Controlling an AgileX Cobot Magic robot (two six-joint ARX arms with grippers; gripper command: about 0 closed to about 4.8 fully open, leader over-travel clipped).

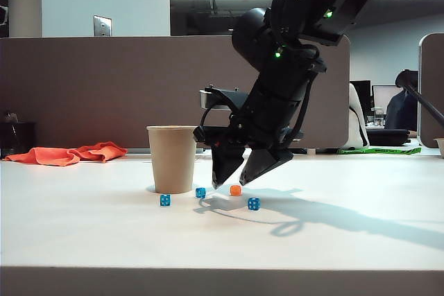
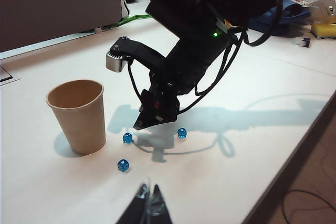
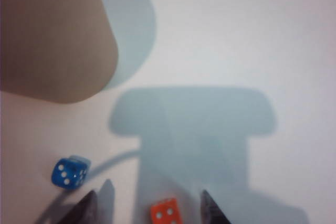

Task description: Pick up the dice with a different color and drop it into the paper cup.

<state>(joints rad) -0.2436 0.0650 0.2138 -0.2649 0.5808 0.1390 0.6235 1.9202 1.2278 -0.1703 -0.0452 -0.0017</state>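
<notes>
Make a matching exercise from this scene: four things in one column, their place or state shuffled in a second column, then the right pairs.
Things
1. orange die
2. paper cup
3. right gripper
4. left gripper

Place or state
A. stands upright, left of the orange die in the exterior view
B. shut, back at the table's near edge
C. on the table between open fingers
D. open, low over the table

Pairs: 1-C, 2-A, 3-D, 4-B

The tiny orange die (image 1: pixel 235 190) with pale pips sits flat on the white table, between two blue dice and near the upright, tapered tan paper cup (image 1: pixel 172 159), whose open mouth with its rolled rim faces up.
</notes>
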